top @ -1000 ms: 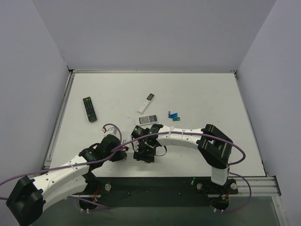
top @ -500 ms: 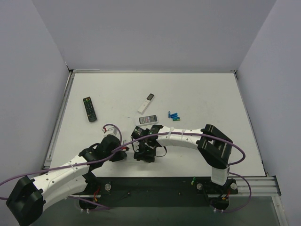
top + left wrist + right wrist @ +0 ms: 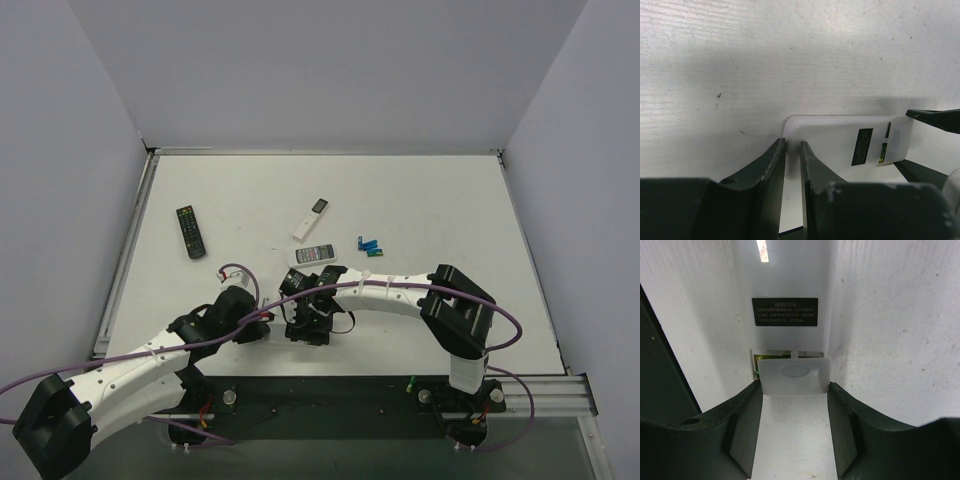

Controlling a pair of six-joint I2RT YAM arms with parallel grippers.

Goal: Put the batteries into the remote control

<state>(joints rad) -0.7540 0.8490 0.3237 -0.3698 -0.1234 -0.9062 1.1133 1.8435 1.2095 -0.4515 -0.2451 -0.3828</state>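
Remote control white back up; batteries clustered.

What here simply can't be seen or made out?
- Right wrist view: the cover and right gripper hide what lies inside the remote control.
- Top view: that remote control is hidden under both grippers.
- Top view: the batteries are too small to count.
- Left wrist view: the left gripper blocks the remote control's near edge.
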